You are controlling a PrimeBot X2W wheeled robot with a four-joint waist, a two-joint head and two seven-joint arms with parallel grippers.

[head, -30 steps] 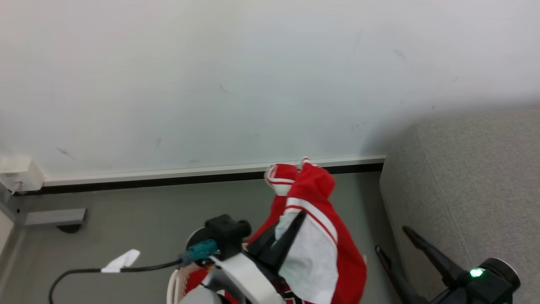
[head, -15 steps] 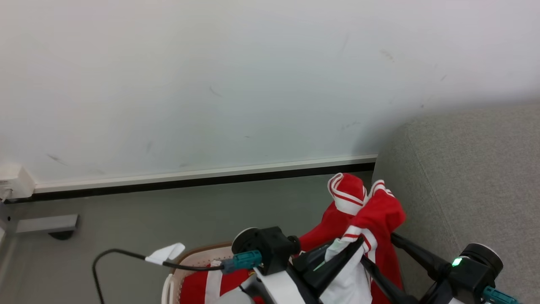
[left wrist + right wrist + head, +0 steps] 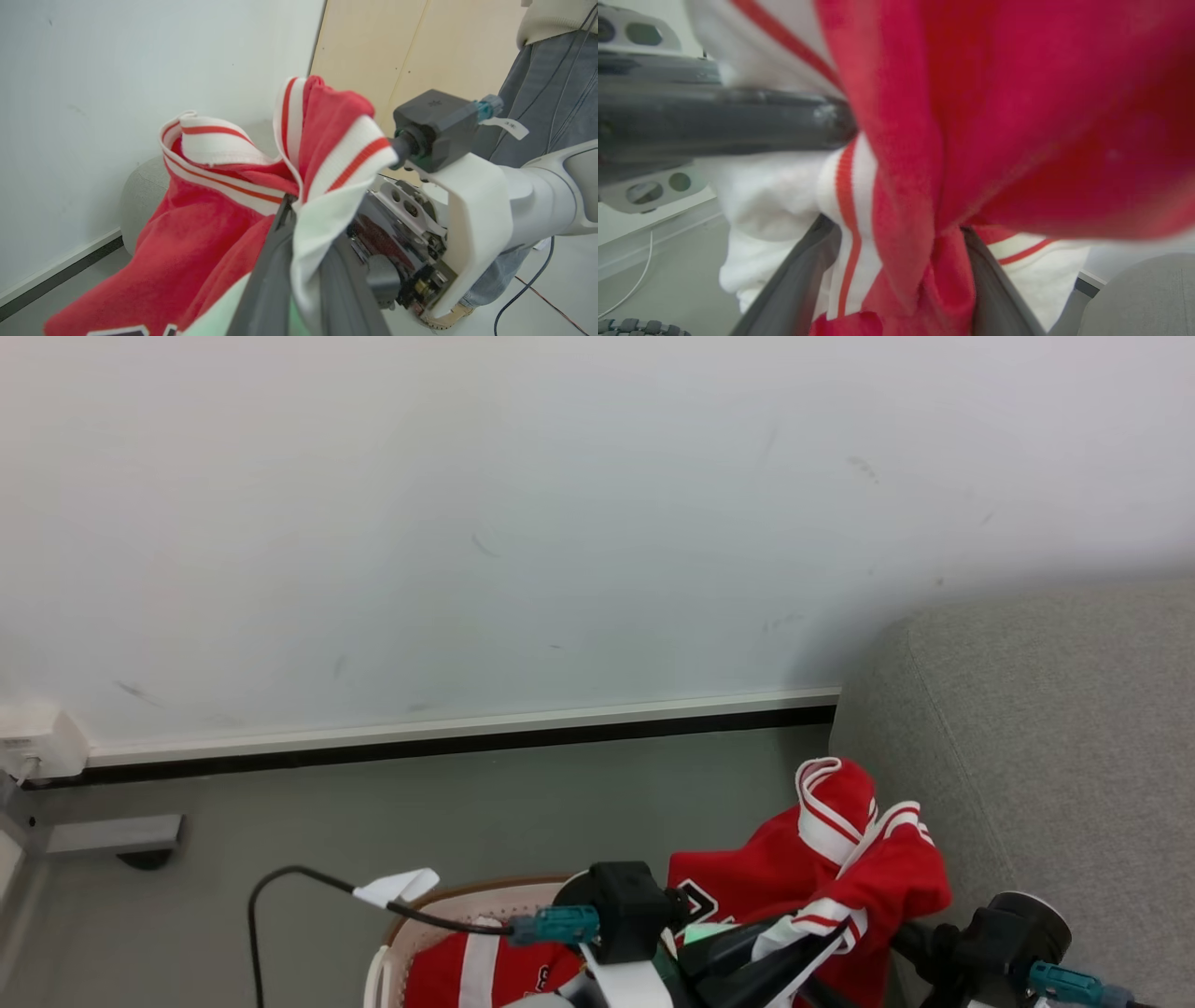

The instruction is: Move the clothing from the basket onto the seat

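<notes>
The left claw (image 3: pixel 299 219) is clamped on the red garment (image 3: pixel 205 224), which hangs just beside the seat (image 3: pixel 1046 728); the right claw (image 3: pixel 896 233) stands open, cloth draped between; best to lift it over the seat's edge before releasing.

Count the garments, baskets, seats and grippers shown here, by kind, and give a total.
Cream perforated plastic basket: 1
Light grey woven fabric seat: 1
Soft red white-striped garments: 2, the lifted garment and the garment in the basket
Dark two-fingered grippers: 2, left gripper and right gripper
Total: 6
</notes>
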